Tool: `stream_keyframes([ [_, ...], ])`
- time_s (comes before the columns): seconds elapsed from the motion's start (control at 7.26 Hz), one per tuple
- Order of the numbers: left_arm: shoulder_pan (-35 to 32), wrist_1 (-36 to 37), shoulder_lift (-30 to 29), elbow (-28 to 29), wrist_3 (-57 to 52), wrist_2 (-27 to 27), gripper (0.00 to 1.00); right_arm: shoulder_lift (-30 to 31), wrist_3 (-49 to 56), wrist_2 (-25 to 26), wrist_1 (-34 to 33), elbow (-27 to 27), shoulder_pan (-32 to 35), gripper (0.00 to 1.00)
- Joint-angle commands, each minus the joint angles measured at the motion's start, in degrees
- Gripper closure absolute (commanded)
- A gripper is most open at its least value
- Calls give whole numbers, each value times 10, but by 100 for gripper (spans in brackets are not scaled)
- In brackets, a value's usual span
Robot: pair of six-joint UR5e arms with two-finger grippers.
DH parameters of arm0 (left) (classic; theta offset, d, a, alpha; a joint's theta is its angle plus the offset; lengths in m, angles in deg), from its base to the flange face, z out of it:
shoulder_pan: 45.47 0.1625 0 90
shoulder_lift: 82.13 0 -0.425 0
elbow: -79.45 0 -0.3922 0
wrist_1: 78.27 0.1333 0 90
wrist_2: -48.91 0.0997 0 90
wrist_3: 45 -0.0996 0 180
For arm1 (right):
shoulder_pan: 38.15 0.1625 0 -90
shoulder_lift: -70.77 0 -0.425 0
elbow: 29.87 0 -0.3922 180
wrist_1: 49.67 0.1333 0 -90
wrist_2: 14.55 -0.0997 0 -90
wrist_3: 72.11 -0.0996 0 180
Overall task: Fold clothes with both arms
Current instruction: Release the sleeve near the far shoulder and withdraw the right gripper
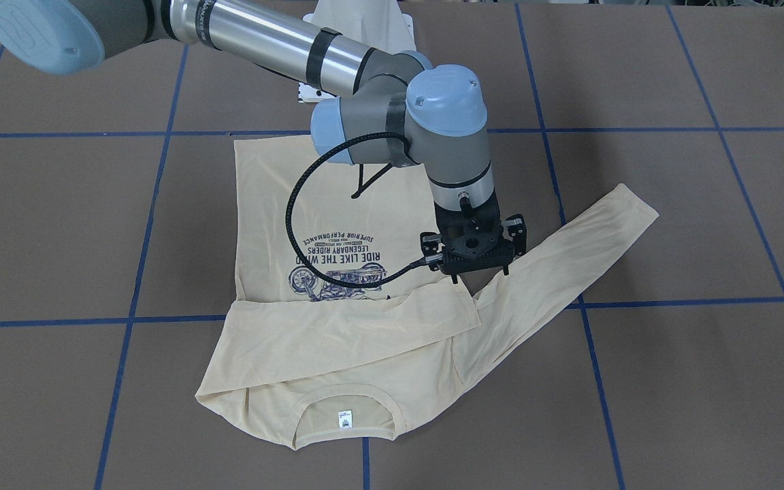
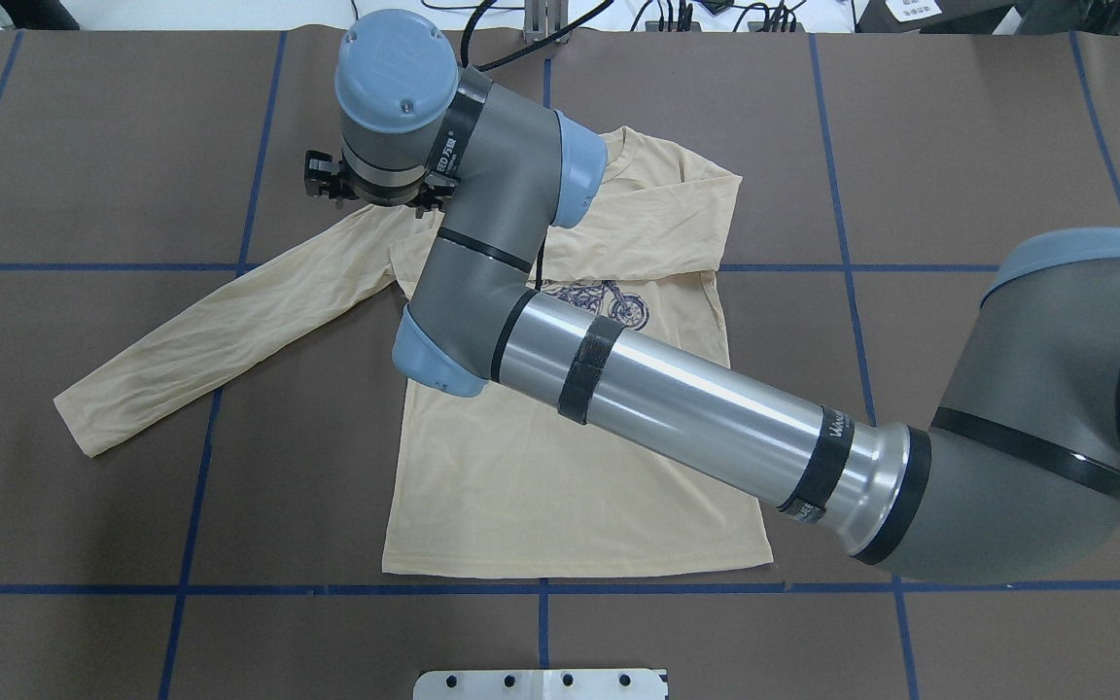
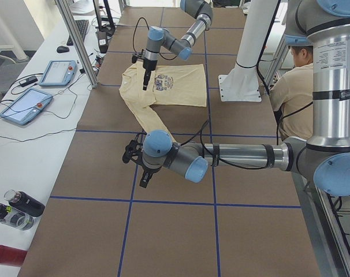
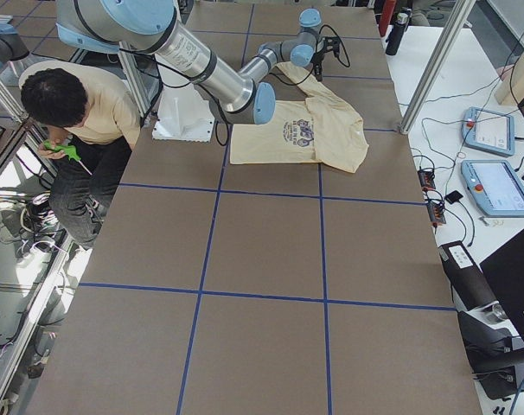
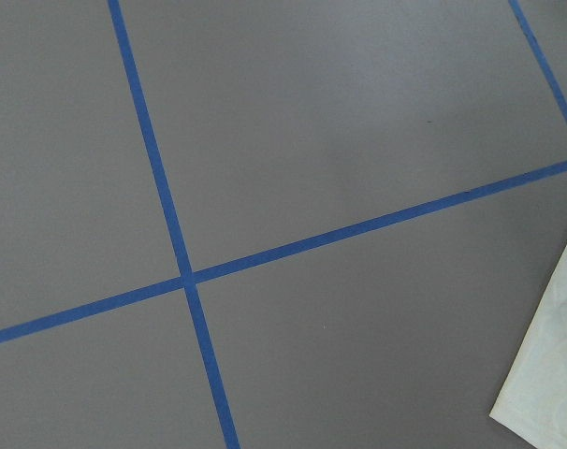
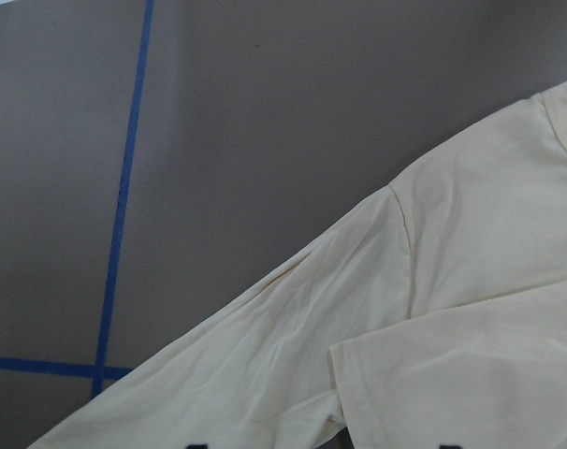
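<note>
Cream-yellow T-shirt [image 1: 276,197] lay flat, print side up, on the brown surface [image 1: 691,218], hem toward the robot and collar away from it. Navy motorcycle print [image 1: 337,262] was partly covered: the folded sleeve [image 1: 337,330] lay across the chest, its end reaching the shirt's edge on the robot's left. The stretched sleeve [image 2: 200,331] lay at a slant out onto the robot's left side of the surface. White neck label [image 1: 345,420] showed inside the collar.

Right arm [image 2: 677,399] reached across the shirt body from the robot's right. Right claw [image 1: 480,274] pointed down over the spot where the folded sleeve's end met the root of the stretched sleeve. Its fingers stood apart, with nothing seen between them. Contact with the fabric: none.

Left claw [image 3: 144,180] hung well above bare surface near the end of the stretched sleeve. Its wrist view caught only a corner of the cuff [image 5: 545,374] at the frame edge. It was seen in the side view alone, so open or closed: could not tell.

Blue tape lines [image 1: 637,129] gridded the surface.
</note>
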Motion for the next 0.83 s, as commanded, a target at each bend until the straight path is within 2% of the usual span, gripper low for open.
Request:
stream_keyframes([
  [0.0,66,-91,-4,0,124,12,0,45,-38,-66,-26,-55,24,2],
  [0.14,116,-152,1,2,177,50,0,89,-39,-86,-57,-116,37,2],
  [0.28,165,-164,2,1,248,71,0,120,-39,-98,-60,-143,46,2],
  [0.41,186,-170,4,7,286,70,0,194,-49,-141,-54,-205,62,2],
  [0.69,235,-188,-4,48,286,72,5,311,-69,-180,-50,-305,91,2],
])
